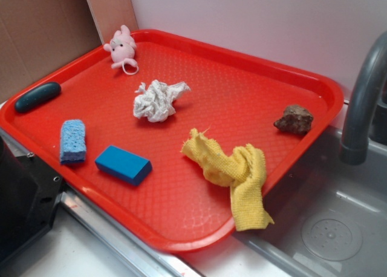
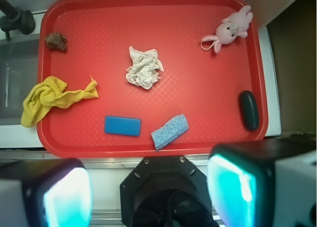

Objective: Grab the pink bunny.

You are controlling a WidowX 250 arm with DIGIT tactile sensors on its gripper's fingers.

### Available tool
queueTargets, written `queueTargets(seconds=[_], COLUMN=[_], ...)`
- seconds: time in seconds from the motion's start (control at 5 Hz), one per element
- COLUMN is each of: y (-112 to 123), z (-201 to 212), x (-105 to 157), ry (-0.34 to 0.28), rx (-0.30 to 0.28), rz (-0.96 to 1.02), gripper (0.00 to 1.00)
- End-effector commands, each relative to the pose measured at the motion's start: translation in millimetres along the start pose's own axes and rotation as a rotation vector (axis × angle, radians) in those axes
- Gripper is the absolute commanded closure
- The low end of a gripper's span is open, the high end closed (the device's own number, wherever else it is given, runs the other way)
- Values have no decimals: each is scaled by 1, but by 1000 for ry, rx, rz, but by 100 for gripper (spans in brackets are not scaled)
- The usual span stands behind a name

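Scene at the outset of a grasp. The pink bunny (image 1: pixel 122 48) lies on its side in a far corner of the red tray (image 1: pixel 254 65), close to the raised rim, its thin whitish cord loop trailing toward the tray's centre. It touches no other object; a dark oval object (image 1: pixel 37 97) lies along the adjacent rim, well apart.

The hand (image 2: pixel 148 195) is open and empty, its two pads framing the lower edge of the wrist view. It is held high and back from the tray's near rim, so the whole layout stays in view before an approach; nothing lies between the pads.

The other items are spread singly: a crumpled white paper wad (image 1: pixel 157 100) near the middle, a light-blue sponge (image 1: pixel 72 141) and a blue block (image 1: pixel 123 164) toward the near edge, a brown rock (image 1: pixel 294 119) at one end, and a yellow cloth (image 1: pixel 237 171) draped over the rim. This spacing probably leaves an unobstructed descent onto the toy, though the nearby rim may crowd one pad.

The tray has a fine pebbled texture. It rests beside a grey sink and faucet (image 1: pixel 363 101), with pale worktop (image 1: pixel 72 253) in front, a white wall behind, and cardboard (image 1: pixel 42 35) at the corner.
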State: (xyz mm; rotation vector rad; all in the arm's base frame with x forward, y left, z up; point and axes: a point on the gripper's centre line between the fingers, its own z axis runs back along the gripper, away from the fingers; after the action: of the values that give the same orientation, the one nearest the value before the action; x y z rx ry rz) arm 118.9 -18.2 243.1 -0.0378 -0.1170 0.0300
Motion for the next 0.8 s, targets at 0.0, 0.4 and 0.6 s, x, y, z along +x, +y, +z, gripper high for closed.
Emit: queueTargets(seconds=[0.0, 0.4, 0.6], y=[0, 85, 112], z=[0, -74, -108], x=[0, 44, 86], ry=[0, -101, -211], rx=[0, 130, 66], rz=[0, 477, 628], gripper=[0, 0, 0])
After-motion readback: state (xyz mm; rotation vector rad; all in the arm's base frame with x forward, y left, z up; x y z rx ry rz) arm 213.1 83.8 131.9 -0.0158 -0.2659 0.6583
